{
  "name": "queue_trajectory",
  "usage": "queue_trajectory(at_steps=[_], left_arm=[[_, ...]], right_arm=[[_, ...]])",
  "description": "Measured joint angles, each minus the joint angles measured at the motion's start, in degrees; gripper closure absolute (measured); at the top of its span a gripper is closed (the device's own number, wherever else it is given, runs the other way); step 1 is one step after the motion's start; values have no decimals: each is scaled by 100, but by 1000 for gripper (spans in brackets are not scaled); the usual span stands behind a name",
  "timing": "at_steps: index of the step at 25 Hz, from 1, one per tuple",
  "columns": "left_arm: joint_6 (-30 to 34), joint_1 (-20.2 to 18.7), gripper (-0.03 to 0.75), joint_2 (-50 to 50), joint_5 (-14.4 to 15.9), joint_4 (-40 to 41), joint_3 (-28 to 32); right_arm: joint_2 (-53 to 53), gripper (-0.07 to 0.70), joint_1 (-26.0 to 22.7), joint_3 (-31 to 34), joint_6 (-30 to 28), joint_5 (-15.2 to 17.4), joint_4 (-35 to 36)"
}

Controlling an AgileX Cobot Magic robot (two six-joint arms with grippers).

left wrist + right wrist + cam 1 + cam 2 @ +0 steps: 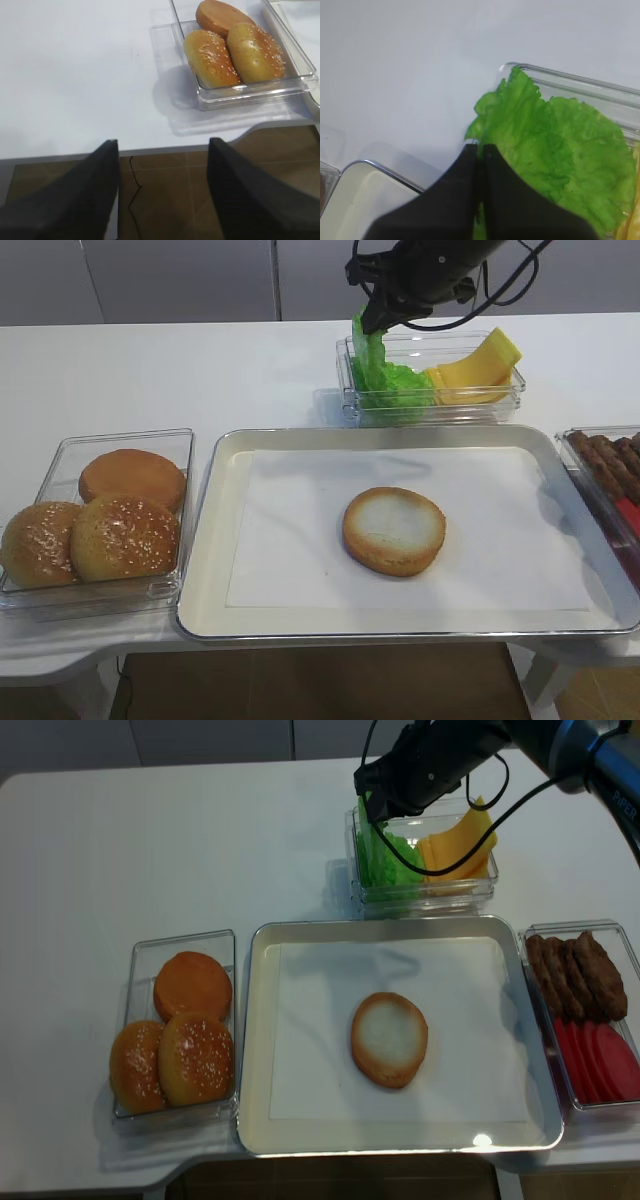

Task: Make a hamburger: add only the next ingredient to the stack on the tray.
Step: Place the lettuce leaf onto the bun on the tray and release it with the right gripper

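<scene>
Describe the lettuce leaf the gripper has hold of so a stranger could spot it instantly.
Beyond the far edge of the cream tray stands a clear box. At its left end, the right gripper pinches a frilly green lettuce leaf, lifted upright, unlike the yellow cheese slices beside it.

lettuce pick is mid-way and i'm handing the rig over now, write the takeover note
Right gripper: shut on the lettuce leaf, pinching its edge over the clear box at the back.
Left gripper: open, empty, parked off the table's front edge near the box of buns.
Tray: only the bottom bun lies on the paper, nothing on it.
Done: leaf gripped.
Left: carry the leaf to the tray, lay it on the bun, release.
</scene>
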Motion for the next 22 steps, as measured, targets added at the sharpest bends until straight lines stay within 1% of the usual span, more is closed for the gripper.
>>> queue_trajectory(at_steps=[8, 10, 16, 19, 22], left_arm=[[0, 0, 299, 0, 0, 0, 0], [0, 0, 299, 0, 0, 0, 0], [0, 0, 299, 0, 0, 0, 0], [0, 0, 299, 0, 0, 0, 0], [0, 0, 299, 0, 0, 0, 0]], right_arm=[[148, 622, 0, 0, 35, 0, 22], [173, 612, 0, 0, 39, -8, 26], [173, 487, -41, 0, 61, -22, 26], [173, 454, -110, 0, 61, 39, 26], [173, 436, -188, 0, 61, 105, 35]])
